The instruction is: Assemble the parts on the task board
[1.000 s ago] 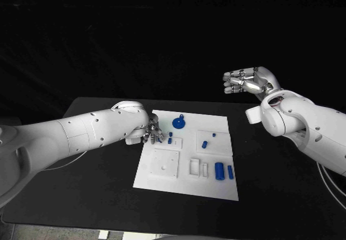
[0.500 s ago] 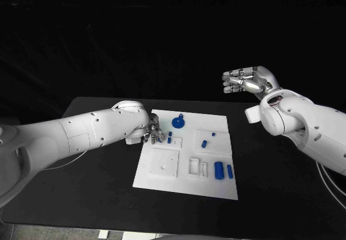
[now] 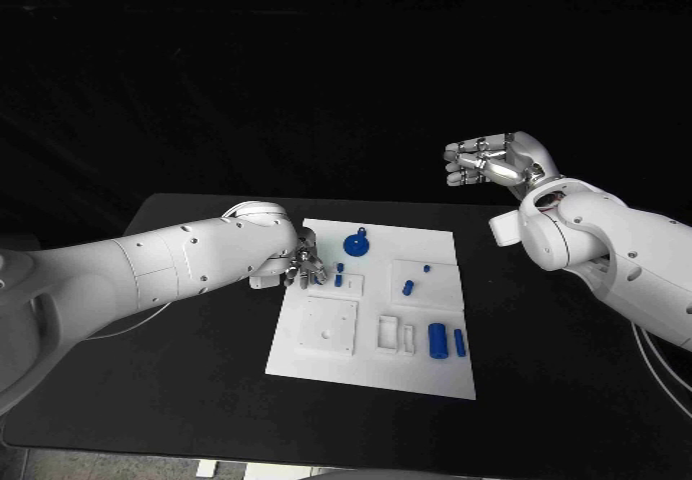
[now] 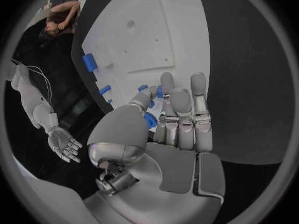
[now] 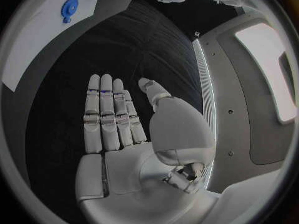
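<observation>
Your left hand [image 3: 299, 262] sat low at the far-left edge of the flat white plastic task board [image 3: 329, 355], fingers together and curled down onto a small blue plastic part [image 4: 150, 121]. In the left wrist view that piece showed between the thumb and the fingers [image 4: 181, 110], so you appeared to be pinching it; how firmly, the frames did not tell

Just beside those fingertips stood a short blue peg [image 3: 339, 279] on the board, and a round blue disc-shaped part with a knob [image 3: 358, 245] lay a little farther up. Two blue cylinders, a stout one [image 3: 437, 338] and a slimmer one [image 3: 460, 343], lay side by side toward the board's near-right corner, well apart from your left hand. A small blue piece [image 3: 408, 289] rested near the board's middle

Judgement: these parts looked light, rigid and smooth, likely slippery against metal fingers. You would do best to take them across the sides with fingertips, low on the body, since a small peg could twist or pop out of a loose pinch

Your right hand [image 3: 490, 162] hung raised beyond the table's far-right corner, holding nothing; in the right wrist view its fingers [image 5: 107, 115] lay straight and side by side, palm open
</observation>
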